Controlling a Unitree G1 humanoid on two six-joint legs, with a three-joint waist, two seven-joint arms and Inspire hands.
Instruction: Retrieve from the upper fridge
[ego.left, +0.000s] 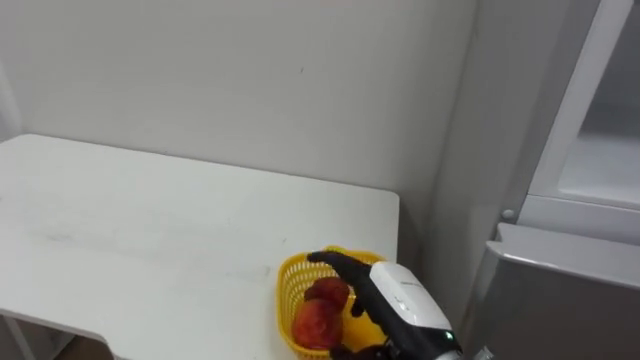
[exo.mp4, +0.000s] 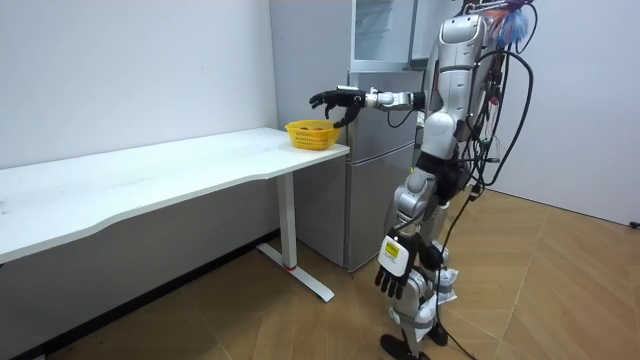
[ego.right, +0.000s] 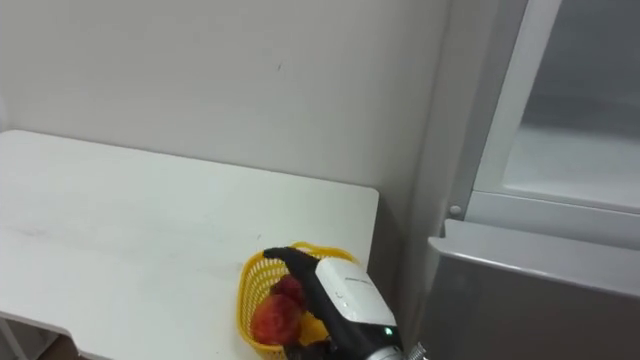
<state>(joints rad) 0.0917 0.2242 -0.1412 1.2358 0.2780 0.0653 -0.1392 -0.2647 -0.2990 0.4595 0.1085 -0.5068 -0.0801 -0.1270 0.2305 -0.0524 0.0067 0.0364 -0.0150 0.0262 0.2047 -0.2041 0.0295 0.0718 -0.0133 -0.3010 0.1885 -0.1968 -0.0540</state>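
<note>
yellow basket (ego.left: 286, 302) sits on the white table (ego.left: 150, 230), at the corner nearest the fridge (ego.left: 560, 310), with red fruit (ego.left: 318, 322) and something yellow inside. Right hand (ego.left: 402, 296) hovers over the basket's fridge-side rim, fingers spread and loosely bent, holding nothing. Left hand (exo.mp4: 393, 270) hangs by the thigh, fingers relaxed and empty. In the room view the robot stands at the fridge front by the table end, with the upper compartment open. Handling guess: thin plastic mesh, light, rim likely flexes under a pinch. The fruit is loose, so a tilt would roll it out, and it looks soft enough to bruise. Best hold is the rim, thumb outside and fingers inside, lifted level. No legible writing on basket, table or fridge
</note>
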